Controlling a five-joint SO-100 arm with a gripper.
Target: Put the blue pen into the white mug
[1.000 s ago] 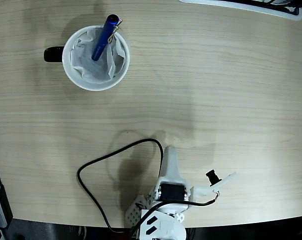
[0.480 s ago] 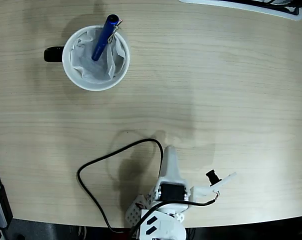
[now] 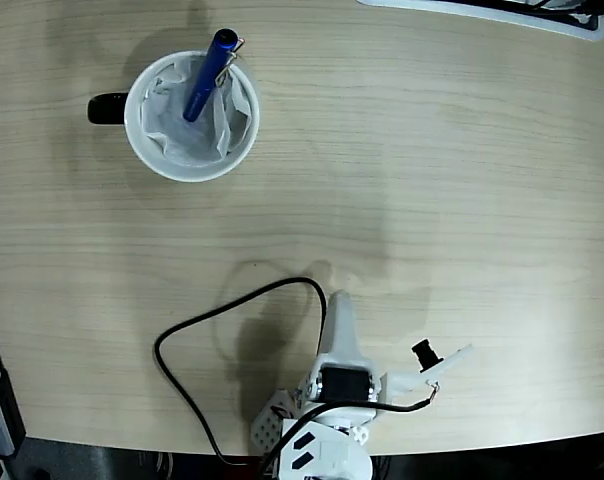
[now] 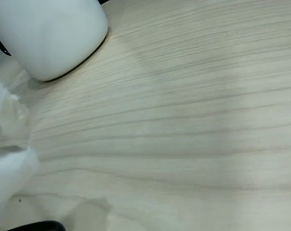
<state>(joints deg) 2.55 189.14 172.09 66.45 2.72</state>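
One white mug (image 3: 191, 117), one blue pen (image 3: 208, 76), one arm. Pen stands tilted inside the mug, near the desk's (image 3: 462, 200) far-left corner, cap end over the far rim. Mid desk all bare wood, lots of room. Hand (image 3: 340, 315) by near edge, holds nothing; how open, can't tell.

Fixed view looks straight down; wrist view (low, perhaps oblique) shares the white mug (image 3: 191, 115) (image 4: 49, 33).

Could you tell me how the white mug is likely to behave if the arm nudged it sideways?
The white mug looks squat and wide-based, so it would probably slide rather than tip. The blue pen, leaning on its rim, might shift or rattle. Its glossy wall may be slippery.
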